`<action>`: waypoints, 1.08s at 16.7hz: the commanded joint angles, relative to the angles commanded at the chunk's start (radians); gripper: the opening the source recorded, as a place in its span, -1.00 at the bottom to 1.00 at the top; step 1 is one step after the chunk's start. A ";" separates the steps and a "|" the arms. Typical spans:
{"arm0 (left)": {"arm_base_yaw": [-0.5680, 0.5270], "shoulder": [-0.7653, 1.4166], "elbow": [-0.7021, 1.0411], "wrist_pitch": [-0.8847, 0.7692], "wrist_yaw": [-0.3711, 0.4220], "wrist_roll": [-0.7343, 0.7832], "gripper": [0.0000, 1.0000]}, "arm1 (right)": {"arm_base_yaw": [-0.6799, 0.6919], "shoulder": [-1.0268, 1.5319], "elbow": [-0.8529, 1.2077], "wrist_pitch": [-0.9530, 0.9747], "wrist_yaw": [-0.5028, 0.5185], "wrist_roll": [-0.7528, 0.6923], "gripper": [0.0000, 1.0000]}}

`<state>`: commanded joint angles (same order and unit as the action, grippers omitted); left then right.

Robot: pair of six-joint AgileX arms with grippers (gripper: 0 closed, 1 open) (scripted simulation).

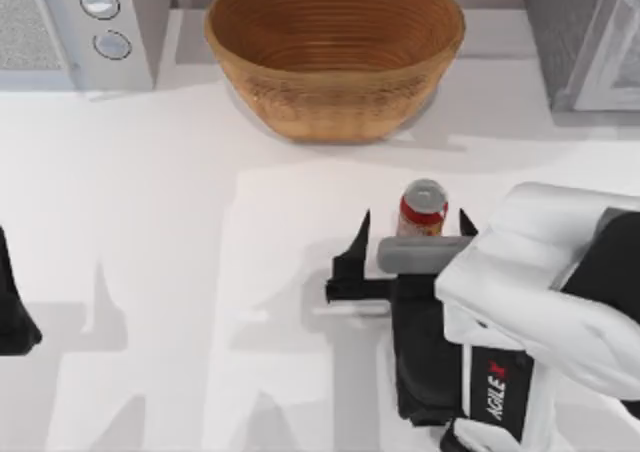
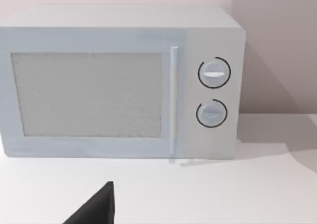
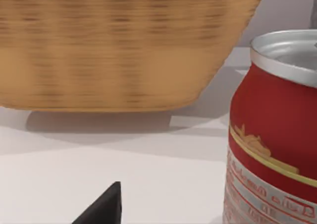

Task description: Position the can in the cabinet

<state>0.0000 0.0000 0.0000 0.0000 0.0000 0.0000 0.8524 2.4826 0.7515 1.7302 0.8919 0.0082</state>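
Right end effector (image 1: 413, 234) spread wide around the upright can (image 1: 423, 208), fingers not touching it, right of desk (image 1: 150, 222) centre. Cabinet (image 1: 580, 32) at far right corner. Left end effector (image 1: 15, 312) parked at left edge; fingers' state unclear.

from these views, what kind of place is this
Probably a kitchen counter, in a rendered simulation: a white microwave with two round knobs, a large woven brown bowl and a small red tin can stand on a white table, with a grey speckled cabinet at its right.
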 joint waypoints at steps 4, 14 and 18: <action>0.000 0.000 0.000 0.000 0.000 0.000 1.00 | -0.038 -0.004 0.022 -0.027 -0.038 0.002 1.00; 0.000 0.000 0.000 0.000 0.000 0.000 1.00 | -0.045 -0.005 0.026 -0.032 -0.045 0.002 0.40; 0.000 0.000 0.000 0.000 0.000 0.000 1.00 | -0.045 -0.005 0.026 -0.032 -0.045 0.002 -0.21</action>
<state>0.0000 0.0000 0.0000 0.0000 0.0000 0.0000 0.8077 2.4777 0.7776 1.6980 0.8471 0.0102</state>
